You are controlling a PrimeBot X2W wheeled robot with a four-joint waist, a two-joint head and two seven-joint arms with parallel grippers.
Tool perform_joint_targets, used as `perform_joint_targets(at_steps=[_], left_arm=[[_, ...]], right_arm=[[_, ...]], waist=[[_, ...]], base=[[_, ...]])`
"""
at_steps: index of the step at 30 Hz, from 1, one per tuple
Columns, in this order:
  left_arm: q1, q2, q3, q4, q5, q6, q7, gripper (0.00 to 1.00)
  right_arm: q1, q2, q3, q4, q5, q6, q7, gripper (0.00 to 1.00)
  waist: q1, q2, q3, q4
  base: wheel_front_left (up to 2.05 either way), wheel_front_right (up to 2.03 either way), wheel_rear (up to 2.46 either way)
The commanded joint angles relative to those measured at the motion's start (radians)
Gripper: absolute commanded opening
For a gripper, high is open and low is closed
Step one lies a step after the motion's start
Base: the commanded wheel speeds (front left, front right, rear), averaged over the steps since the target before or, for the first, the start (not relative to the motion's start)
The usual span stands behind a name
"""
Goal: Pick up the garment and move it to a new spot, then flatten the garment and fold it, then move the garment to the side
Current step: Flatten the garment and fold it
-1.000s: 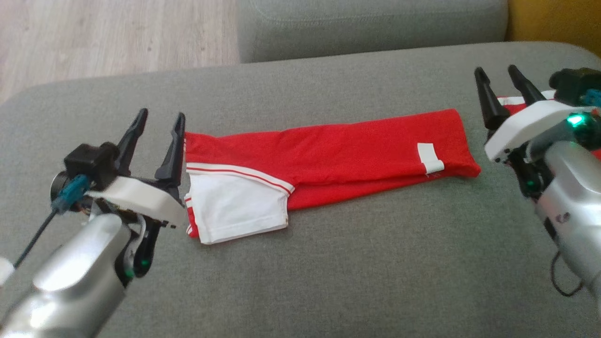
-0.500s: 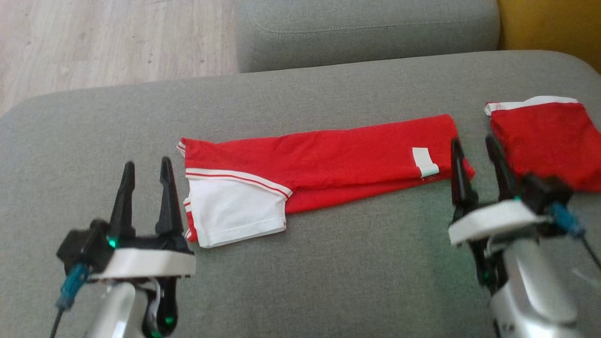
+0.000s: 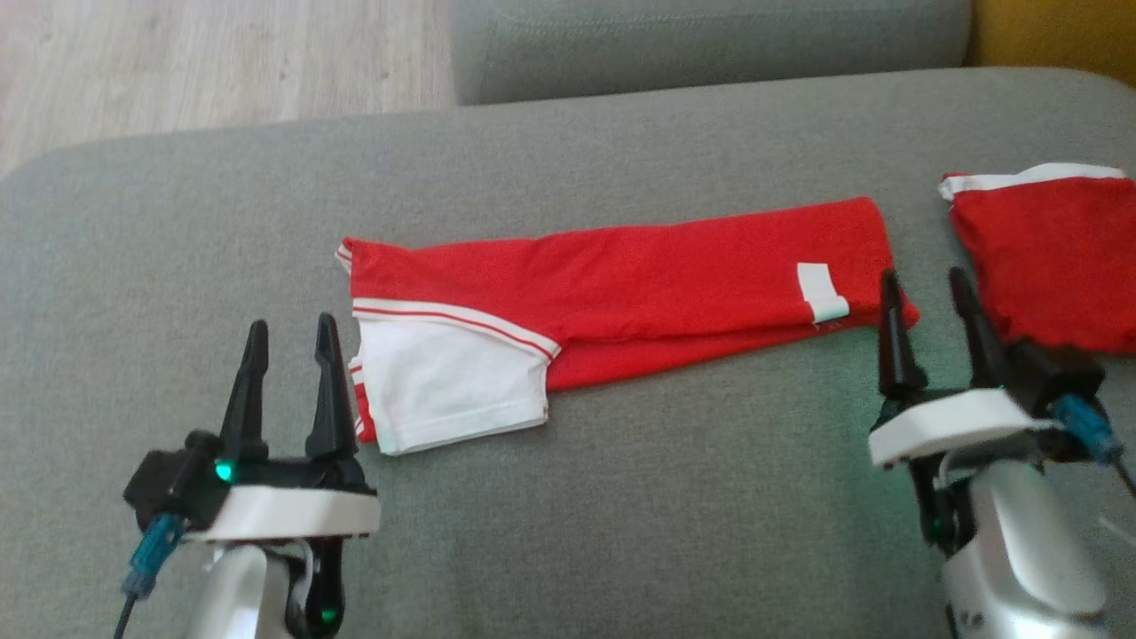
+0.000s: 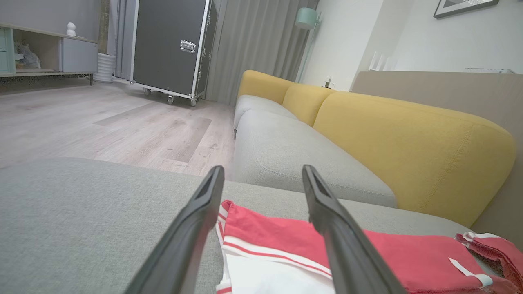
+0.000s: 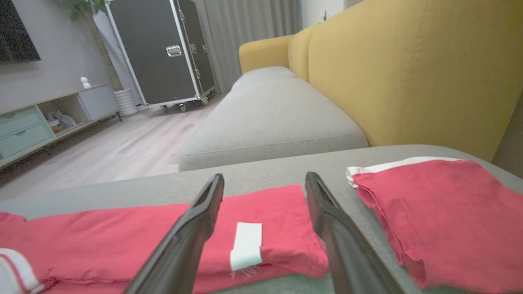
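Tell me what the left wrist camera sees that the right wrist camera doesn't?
Left wrist view: a teal lamp and a framed picture on the wall. Right wrist view: a leafy plant and a dark screen. Both: the long red garment, the yellow sofa back and the black wheeled case.

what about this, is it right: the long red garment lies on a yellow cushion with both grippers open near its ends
Wrong colour: the garment lies on a grey cushion, as the head view shows. The left gripper and right gripper do stand open near its ends.
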Motion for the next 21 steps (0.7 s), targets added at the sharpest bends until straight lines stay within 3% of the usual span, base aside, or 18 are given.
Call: perform_joint_targets(at_steps=[1, 13, 21], left_arm=[[-0.06, 0.003, 0.036, -0.022, 0.013, -0.007, -0.009, 1.0], [-0.119, -0.003, -0.012, -0.006, 0.017, -0.016, -0.009, 1.0], [-0.131, -0.004, -0.02, -0.005, 0.01, -0.016, -0.009, 1.0]], right_arm=[[-0.078, 0.004, -0.006, 0.013, -0.024, -0.001, -0.009, 1.0], [-0.313, 0.004, -0.295, 0.436, -0.204, -0.001, 0.073, 1.0], [-0.382, 0.004, -0.374, 0.602, -0.277, -0.001, 0.083, 1.0]], waist=[[0.0, -0.0001, 0.024, 0.015], [0.0, -0.0001, 0.111, 0.079], [0.0, -0.0001, 0.129, 0.092]], base=[[0.0, 0.0, 0.0], [0.0, 0.0, 0.0], [0.0, 0.0, 0.0]])
